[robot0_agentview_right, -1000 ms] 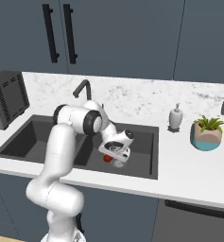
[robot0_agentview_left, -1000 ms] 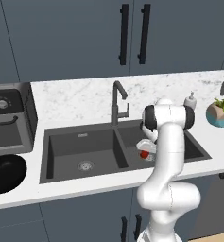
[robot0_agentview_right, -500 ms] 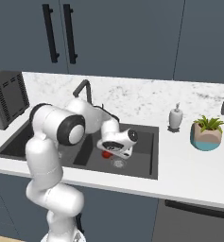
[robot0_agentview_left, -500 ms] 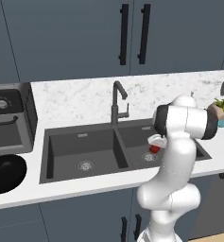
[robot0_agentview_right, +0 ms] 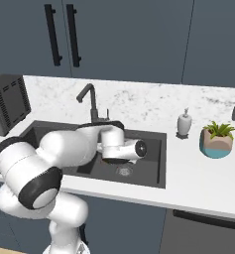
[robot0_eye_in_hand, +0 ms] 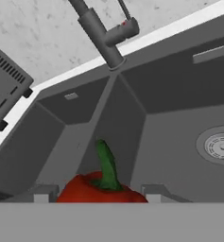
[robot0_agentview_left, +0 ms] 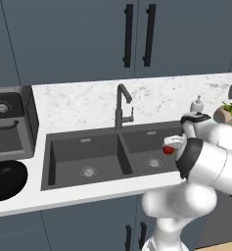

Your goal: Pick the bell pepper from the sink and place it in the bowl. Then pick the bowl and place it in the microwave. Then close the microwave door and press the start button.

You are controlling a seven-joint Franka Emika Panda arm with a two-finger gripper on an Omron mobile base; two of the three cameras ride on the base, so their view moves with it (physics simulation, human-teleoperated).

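The red bell pepper (robot0_agentview_left: 168, 150) with a green stem hangs over the right basin of the dark double sink (robot0_agentview_left: 88, 152), clear of the basin floor. My gripper (robot0_agentview_left: 170, 146) is shut on it. In the hand view the bell pepper (robot0_eye_in_hand: 99, 188) sits between my two fingertips (robot0_eye_in_hand: 153, 193), with the sink (robot0_eye_in_hand: 179, 118) and its round drain below. The black bowl (robot0_agentview_left: 5, 179) rests on the counter left of the sink, far from my hand. From the right base view my forearm and hand (robot0_agentview_right: 124, 149) hover over the sink (robot0_agentview_right: 151, 161). The microwave is in view.
A dark gooseneck faucet (robot0_agentview_left: 120, 105) stands behind the basins' divider. A small boxy oven with a round dial (robot0_agentview_left: 7, 122) sits behind the bowl. A soap dispenser (robot0_agentview_right: 184, 124) and a potted plant (robot0_agentview_right: 216, 141) stand on the counter to the right. Slate-blue cabinets hang above.
My hand has risen out of the right basin with the bell pepper and shifted a little right. The arm's elbow has swung out toward the front of the counter.
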